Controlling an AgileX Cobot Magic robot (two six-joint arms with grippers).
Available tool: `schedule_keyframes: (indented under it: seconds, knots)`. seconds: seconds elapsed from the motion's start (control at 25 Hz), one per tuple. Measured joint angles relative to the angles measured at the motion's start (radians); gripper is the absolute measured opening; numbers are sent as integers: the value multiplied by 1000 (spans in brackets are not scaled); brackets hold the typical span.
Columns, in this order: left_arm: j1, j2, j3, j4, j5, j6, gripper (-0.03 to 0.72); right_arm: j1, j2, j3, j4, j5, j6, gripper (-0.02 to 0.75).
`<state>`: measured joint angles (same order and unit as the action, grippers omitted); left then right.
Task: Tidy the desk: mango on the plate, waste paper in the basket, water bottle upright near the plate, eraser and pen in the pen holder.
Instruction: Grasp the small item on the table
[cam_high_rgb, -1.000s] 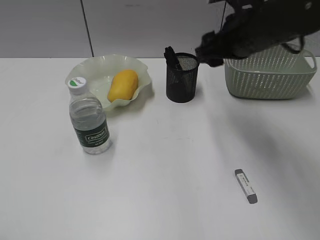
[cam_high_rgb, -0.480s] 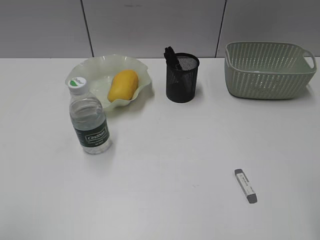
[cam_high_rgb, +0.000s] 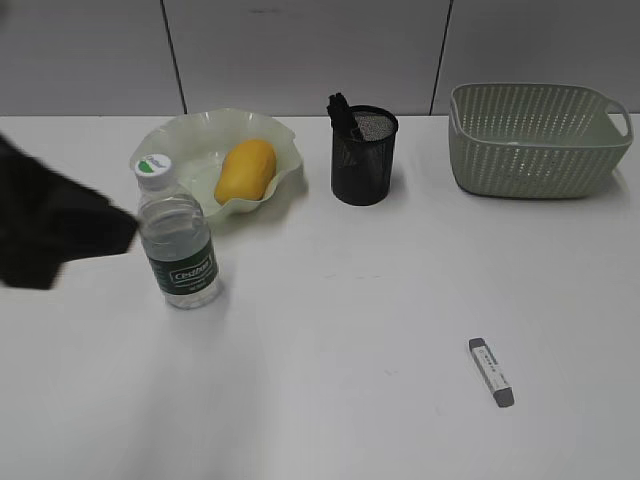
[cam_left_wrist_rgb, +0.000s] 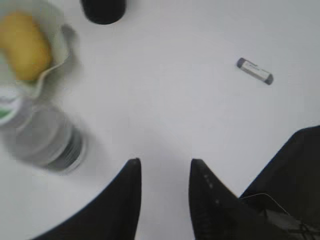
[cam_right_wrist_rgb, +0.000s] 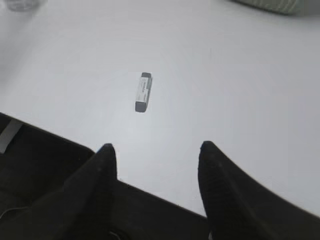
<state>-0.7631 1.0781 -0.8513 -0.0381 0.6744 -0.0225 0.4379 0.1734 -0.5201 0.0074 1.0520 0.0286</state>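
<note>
A dark, blurred shape — the left arm (cam_high_rgb: 50, 232) — has swung into the left edge of the exterior view, just beside the small clear plastic water bottle (cam_high_rgb: 178, 240) with its dark green label; half a second ago no arm showed there, and a second ago the right arm loomed over the upper right by the pale sage-green perforated basket (cam_high_rgb: 540, 138). Nothing on the plain white worktop (cam_high_rgb: 350, 330) has moved meanwhile.

The smooth yellow-orange mango (cam_high_rgb: 246, 170) lies in the translucent pale green ruffled plate (cam_high_rgb: 170, 140), the bottle stands upright near it, and the black wire-mesh pen holder (cam_high_rgb: 364, 156) at upper centre has a dark object sticking out, probably the pen. The small grey-and-white eraser (cam_high_rgb: 491, 371) lies alone at lower right — likely the last job left.

The left gripper (cam_left_wrist_rgb: 165, 172) has its jaws apart and empty above bare worktop. The right gripper (cam_right_wrist_rgb: 156, 162) is likewise spread wide, holding nothing, with the eraser ahead of it.
</note>
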Motion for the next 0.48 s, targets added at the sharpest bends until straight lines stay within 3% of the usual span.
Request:
schedule_keyframes:
  seconds: [0.12,0.24,0.36,0.48]
  knots:
    - [-95,221,-122,-16,-50,-16,256,0,-33,10,-1,-7,0,422]
    - [-155,446,-287,-51,-69,-76,319,0,-34,10,5,-9,1,422]
    - [-172,646,-454,-127,-78,-145,396,0,-34,10,5,-10,1,421]
    - [-172,813,-603,-176,-80,-232,424,0,-34,10,5,-10,1,421]
